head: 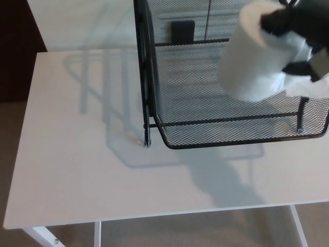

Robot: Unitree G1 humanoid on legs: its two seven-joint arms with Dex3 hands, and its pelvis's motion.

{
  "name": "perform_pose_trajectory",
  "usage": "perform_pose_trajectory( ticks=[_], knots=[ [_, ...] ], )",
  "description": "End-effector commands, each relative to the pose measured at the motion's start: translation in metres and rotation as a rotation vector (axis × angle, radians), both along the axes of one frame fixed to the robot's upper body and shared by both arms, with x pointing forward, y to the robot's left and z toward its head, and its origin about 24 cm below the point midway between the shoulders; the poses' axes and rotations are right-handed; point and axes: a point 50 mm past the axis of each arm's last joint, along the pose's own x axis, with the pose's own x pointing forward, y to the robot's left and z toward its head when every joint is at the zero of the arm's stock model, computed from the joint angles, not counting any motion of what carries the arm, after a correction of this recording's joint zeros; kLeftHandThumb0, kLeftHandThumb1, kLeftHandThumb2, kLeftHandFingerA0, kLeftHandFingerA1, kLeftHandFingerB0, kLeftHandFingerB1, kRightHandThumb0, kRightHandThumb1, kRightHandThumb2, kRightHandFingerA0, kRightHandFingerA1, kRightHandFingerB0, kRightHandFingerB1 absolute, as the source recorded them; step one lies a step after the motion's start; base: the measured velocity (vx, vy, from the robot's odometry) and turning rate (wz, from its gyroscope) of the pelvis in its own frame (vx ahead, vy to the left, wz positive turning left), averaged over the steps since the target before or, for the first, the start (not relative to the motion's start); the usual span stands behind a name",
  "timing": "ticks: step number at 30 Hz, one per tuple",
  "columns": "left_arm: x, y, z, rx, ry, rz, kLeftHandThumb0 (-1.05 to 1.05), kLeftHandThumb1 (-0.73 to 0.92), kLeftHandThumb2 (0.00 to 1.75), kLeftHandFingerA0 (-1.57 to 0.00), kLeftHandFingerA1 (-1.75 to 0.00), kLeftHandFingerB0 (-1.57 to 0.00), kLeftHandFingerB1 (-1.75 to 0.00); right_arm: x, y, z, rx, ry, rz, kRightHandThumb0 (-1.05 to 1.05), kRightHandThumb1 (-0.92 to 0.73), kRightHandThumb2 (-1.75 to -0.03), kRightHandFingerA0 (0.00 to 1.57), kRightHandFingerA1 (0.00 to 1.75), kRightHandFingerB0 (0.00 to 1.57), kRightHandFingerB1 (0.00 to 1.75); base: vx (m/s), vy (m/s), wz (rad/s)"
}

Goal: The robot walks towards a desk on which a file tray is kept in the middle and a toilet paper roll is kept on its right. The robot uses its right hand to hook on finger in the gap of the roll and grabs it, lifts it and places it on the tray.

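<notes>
In the upper right of the frame, the black right hand (297,23) is closed on the soft white cylinder of the roll (252,62), gripping at its upper end. The roll hangs tilted, its long axis slanting from upper right down to lower left, over the floor of the black wire-mesh tray (216,141) with rounded corners. The tray stands on the smooth, flat white desk (77,170).

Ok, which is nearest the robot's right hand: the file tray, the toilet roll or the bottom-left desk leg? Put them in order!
From the right hand, head view:
1. toilet roll, gripped in it, top right.
2. file tray, just under the roll.
3. desk leg, far away, bottom left.
</notes>
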Motion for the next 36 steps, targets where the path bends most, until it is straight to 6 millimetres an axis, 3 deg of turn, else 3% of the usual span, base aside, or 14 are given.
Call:
perform_pose_trajectory(
  ticks=[1, 3, 5, 11, 16, 17, 19, 20, 24, 25, 27, 28, 33, 36],
  knots=[
    [0.001, 0.000, 0.002, 0.018, -0.009, -0.016, -0.87, 0.73, 1.13, -0.46, -0.69, -0.24, -0.60, 0.006, 0.005, -0.009, -0.100, -0.005, -0.009, -0.39, -0.49, -0.92, 1.11, 1.31, 0.79, 1.06, 0.00, 0.000, 0.00],
    [0.001, 0.000, 0.001, 0.021, -0.002, -0.022, -0.88, 0.92, 0.71, -0.48, -0.64, -0.25, -0.55, 0.006, 0.013, -0.014, -0.136, -0.042, 0.029, -0.36, -0.63, -0.58, 0.84, 1.75, 0.80, 1.04, 0.00, 0.000, 0.00],
    [0.001, 0.000, 0.001, 0.023, -0.001, -0.022, -0.87, 0.73, 1.13, -0.46, -0.68, -0.25, -0.60, 0.007, 0.015, -0.015, -0.164, -0.046, 0.031, -0.39, -0.61, -0.60, 0.81, 1.70, 0.83, 0.80, 0.00, 0.000, 0.00],
    [0.003, -0.001, 0.001, 0.029, 0.002, -0.046, -0.88, 0.75, 1.14, -0.47, -0.69, -0.23, -0.60, 0.004, 0.022, -0.016, -0.166, -0.057, 0.080, -0.25, -0.63, -0.79, 0.84, 1.73, 0.78, 1.45, 0.00, 0.000, 0.00],
    [0.001, -0.001, -0.001, 0.020, 0.007, -0.026, -0.93, 0.92, 0.70, -0.47, -0.65, -0.25, -0.55, 0.006, 0.020, -0.008, -0.095, 0.115, 0.073, -0.29, -0.68, -0.65, 0.73, 1.51, 0.75, 0.53, 0.00, 0.000, 0.00],
    [0.001, -0.001, 0.000, 0.015, 0.006, -0.029, -0.93, 0.92, 0.71, -0.46, -0.65, -0.25, -0.55, 0.007, 0.018, -0.003, -0.106, 0.228, 0.035, -0.40, -0.64, -0.59, 0.80, 1.09, 0.53, 0.39, 0.00, 0.000, 0.00],
    [0.001, -0.001, 0.000, 0.014, 0.005, -0.032, -0.93, 0.92, 0.71, -0.47, -0.66, -0.28, -0.56, 0.008, 0.017, 0.000, -0.116, 0.294, 0.021, -0.50, -0.49, -0.84, 0.73, 0.81, 0.36, 0.49, 0.00, 0.000, 0.00],
    [0.001, -0.001, 0.000, 0.017, 0.005, -0.026, -0.89, 0.72, 1.13, -0.45, -0.68, -0.26, -0.60, 0.008, 0.015, 0.006, -0.146, 0.349, 0.011, -0.59, -0.47, -0.81, 0.48, 0.62, 0.25, 0.45, 0.00, 0.000, 0.00],
    [-0.001, 0.000, 0.002, 0.014, 0.009, -0.041, -0.88, 0.72, 1.13, -0.41, -0.67, -0.24, -0.60, 0.006, 0.014, 0.013, -0.188, 0.404, -0.002, -0.61, -0.44, -0.81, 0.30, 0.59, 0.17, 0.43, 0.00, 0.000, 0.00],
    [-0.001, 0.000, 0.001, 0.015, 0.012, -0.041, -0.93, 0.92, 0.71, -0.46, -0.65, -0.26, -0.56, 0.006, 0.014, 0.014, -0.197, 0.419, -0.009, -0.64, -0.45, -0.80, 0.28, 0.57, 0.19, 0.43, 0.00, 0.000, 0.00],
    [-0.001, 0.000, 0.001, 0.010, 0.009, -0.033, -0.88, 0.71, 1.12, -0.43, -0.68, -0.24, -0.60, 0.005, 0.013, 0.017, -0.209, 0.436, -0.005, -0.62, -0.45, -0.80, 0.24, 0.56, 0.21, 0.44, 0.00, 0.000, 0.00],
    [-0.002, 0.000, 0.001, 0.012, 0.007, -0.029, -0.91, 0.92, 0.70, -0.48, -0.68, -0.26, -0.57, 0.005, 0.013, 0.019, -0.187, 0.458, -0.003, -0.57, -0.58, -0.57, 0.26, 0.45, 0.31, 0.32, 0.00, 0.000, 0.00],
    [-0.002, 0.000, 0.001, 0.024, 0.015, -0.038, -0.90, 0.92, 0.71, -0.47, -0.64, -0.27, -0.56, 0.001, 0.013, 0.025, -0.208, 0.482, 0.014, -0.58, -0.59, -0.59, 0.23, 0.45, 0.33, 0.32, 0.00, 0.000, 0.00],
    [-0.003, 0.000, 0.001, 0.021, 0.015, -0.035, -0.88, 0.72, 1.13, -0.44, -0.67, -0.27, -0.60, 0.000, 0.015, 0.027, -0.233, 0.479, 0.023, -0.62, -0.58, -0.58, 0.28, 0.49, 0.36, 0.33, 0.00, 0.000, 0.00]
  ],
)
